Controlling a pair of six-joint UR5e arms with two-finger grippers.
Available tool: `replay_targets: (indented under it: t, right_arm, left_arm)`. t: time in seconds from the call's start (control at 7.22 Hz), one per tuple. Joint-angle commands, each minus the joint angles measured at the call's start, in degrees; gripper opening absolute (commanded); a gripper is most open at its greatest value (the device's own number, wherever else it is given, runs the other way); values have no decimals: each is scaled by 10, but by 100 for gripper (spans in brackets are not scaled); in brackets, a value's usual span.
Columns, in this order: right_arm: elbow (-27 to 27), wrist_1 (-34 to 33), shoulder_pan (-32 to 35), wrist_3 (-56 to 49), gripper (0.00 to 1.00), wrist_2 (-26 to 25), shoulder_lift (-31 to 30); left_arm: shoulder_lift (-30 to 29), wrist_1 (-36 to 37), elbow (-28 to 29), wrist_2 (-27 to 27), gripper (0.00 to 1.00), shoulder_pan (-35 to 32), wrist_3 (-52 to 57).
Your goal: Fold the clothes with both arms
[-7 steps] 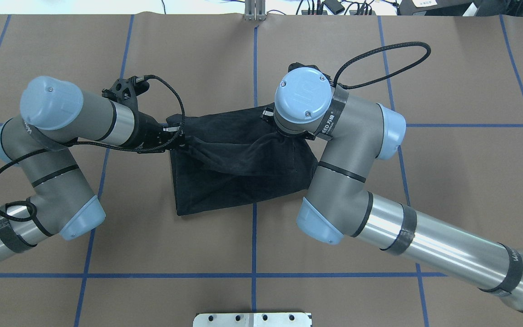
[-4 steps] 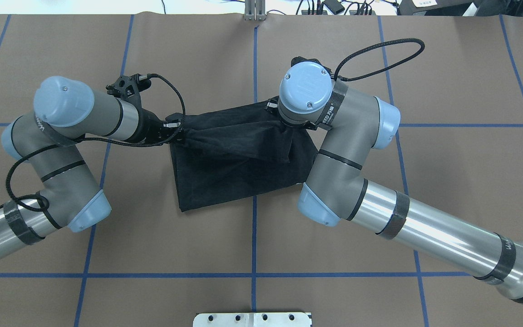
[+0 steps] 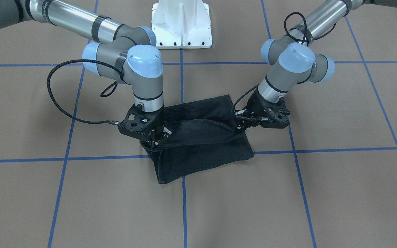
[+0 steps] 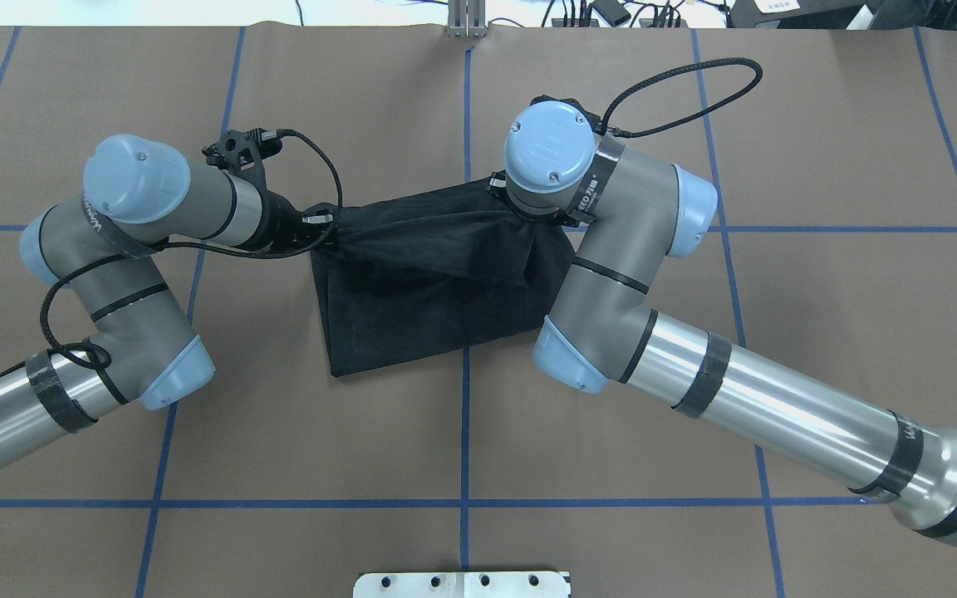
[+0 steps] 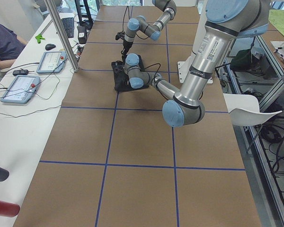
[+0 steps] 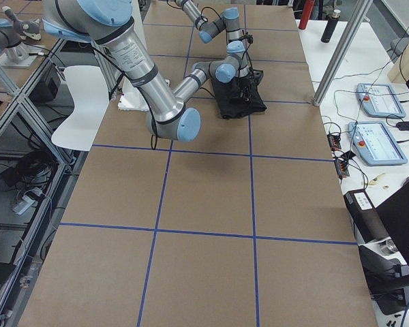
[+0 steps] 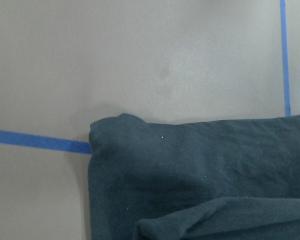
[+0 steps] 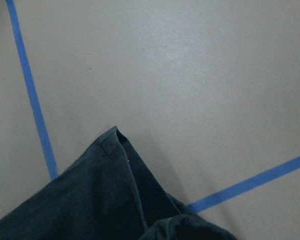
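In the overhead view the left arm [image 4: 196, 208] comes in from the left edge with its wrist pointing steeply down, tilted a little. The left pincer [image 4: 325, 226] is closed on the left end of a lifted fold of the black T-shirt [image 4: 412, 307], and the cloth gathers into wrinkles at its tips. The T-shirt lies folded in the middle of the brown worktop [image 4: 819, 316], covering a crossing of the blue tape lines [image 4: 464, 432]. Its lower layer is flat on the surface, while the upper edge hangs taut between the two pincers, raised a little. To the right, the right arm [image 4: 744, 399] bends over the shirt's far right corner with its wrist pointing straight down, so the tips are hidden from above. The front-facing view shows the right pincer [image 3: 155, 139] pinched shut on that end of the fold. Each wrist camera sees a folded corner of dark cloth lying on the worktop beside the tape
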Motion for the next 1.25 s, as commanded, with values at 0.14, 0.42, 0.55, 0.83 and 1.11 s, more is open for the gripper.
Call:
replay_targets:
  t: [0.14, 0.42, 0.55, 0.83, 1.11]
  right_arm:
    - [-33, 5, 53, -27, 99, 94, 41]
    - [14, -12, 41, -30, 99, 144, 39]
    - [47, -62, 9, -30, 98, 131, 39]
    - [88, -123, -77, -29, 8, 58, 47]
    - [73, -133, -145, -27, 0, -44, 54]
  left_arm:
    - [0, -2, -2, -9, 100, -46, 43]
    - [3, -3, -2, -65, 100, -64, 106]
    - [6, -4, -2, -65, 100, -64, 107]
    - [8, -4, -2, -65, 100, -64, 107]
    - [9, -5, -2, -65, 100, -64, 107]
